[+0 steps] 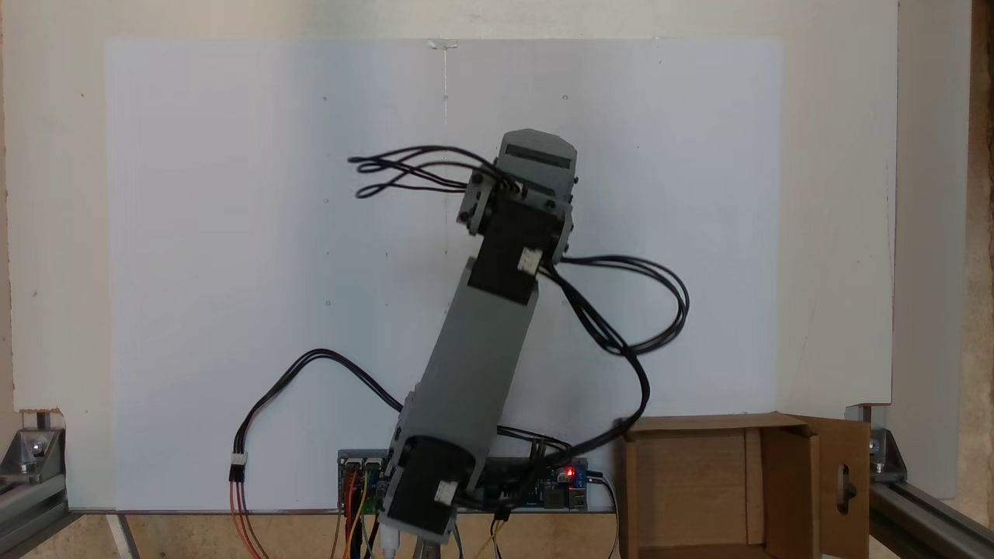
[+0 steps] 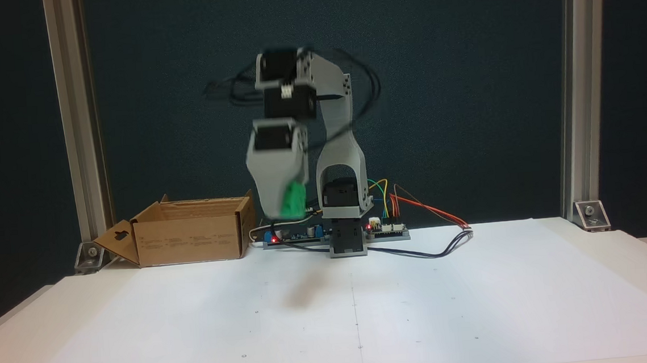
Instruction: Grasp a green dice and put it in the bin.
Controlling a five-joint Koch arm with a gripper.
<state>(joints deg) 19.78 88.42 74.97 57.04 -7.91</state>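
This looks like a small robotics lab or hobby test rig. A pale bench (image 2: 619, 252) carries a large white paper sheet (image 2: 423, 300) as a plain work surface. Bare aluminium extrusion posts (image 2: 78, 136) stand at the bench's rear corners, fixed with metal corner brackets (image 2: 590, 214), and a dark backdrop (image 2: 464, 80) hangs behind them. An exposed circuit board (image 1: 543, 477) with a lit red LED sits at the foot of the grey printed arm (image 1: 481, 365), and loose coloured jumper wires (image 2: 416, 206) and black cables (image 1: 311, 380) run over the bench.
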